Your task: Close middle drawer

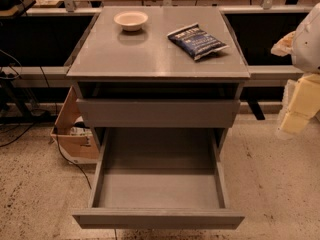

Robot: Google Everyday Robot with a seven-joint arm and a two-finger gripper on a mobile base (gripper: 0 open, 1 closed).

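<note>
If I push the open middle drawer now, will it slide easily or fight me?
The middle drawer looks empty, so it probably pushes light. It is wide and pulled far out, so an off-centre push on its flat front may skew it; aim mid-front. The tool hangs at the right edge, apart from it.
</note>
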